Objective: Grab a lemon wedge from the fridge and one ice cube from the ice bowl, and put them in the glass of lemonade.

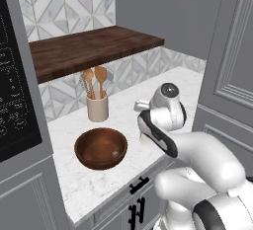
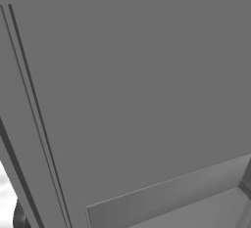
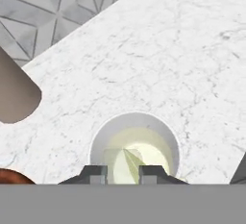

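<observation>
The gripper (image 3: pixel 122 174), fingers closed on an ice cube, hangs directly over the glass of lemonade (image 3: pixel 135 147); a lemon wedge (image 3: pixel 126 163) lies in the liquid just beneath its tips

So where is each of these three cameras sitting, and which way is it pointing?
Left base view: behind the arm's left, looking down over the white arm at the counter, ice bowl and crock.
Right base view: behind the arm's right, facing a grey panelled door up close.
Hand view: on the hand, looking straight down past the gripper into the glass of lemonade.
Shared: left base and hand views both show counter, bowl and crock.
</observation>
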You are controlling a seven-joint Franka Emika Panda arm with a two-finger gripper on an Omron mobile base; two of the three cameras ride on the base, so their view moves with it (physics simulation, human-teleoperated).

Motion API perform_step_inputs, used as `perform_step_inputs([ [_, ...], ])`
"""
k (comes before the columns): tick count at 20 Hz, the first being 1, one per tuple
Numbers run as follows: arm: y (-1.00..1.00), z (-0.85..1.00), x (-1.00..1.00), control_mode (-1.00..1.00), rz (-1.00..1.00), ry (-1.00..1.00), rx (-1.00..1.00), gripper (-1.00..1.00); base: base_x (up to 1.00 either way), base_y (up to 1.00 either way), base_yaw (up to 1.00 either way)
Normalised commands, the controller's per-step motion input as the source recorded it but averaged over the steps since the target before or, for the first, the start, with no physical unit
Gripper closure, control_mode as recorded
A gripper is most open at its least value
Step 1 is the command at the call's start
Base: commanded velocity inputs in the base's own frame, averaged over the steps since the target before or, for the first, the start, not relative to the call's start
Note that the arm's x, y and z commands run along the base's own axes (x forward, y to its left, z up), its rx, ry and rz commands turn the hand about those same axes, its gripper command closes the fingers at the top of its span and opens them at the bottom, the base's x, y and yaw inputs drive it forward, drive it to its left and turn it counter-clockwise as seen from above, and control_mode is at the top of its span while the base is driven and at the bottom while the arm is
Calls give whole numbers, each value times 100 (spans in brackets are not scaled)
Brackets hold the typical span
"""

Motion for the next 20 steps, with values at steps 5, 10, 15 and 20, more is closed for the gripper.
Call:
perform_step_inputs([
  [5, 1, -43, 6, -100, 0, 20, 0, 100, 0, 0, 0],
  [10, 1, -33, 15, -100, 0, 13, 0, 100, 0, 0, 0],
  [15, 0, -10, 26, -100, 0, 6, 0, 100, 0, 0, 0],
  [20, 0, -24, 21, -100, 0, 5, 0, -100, 0, 0, 0],
])
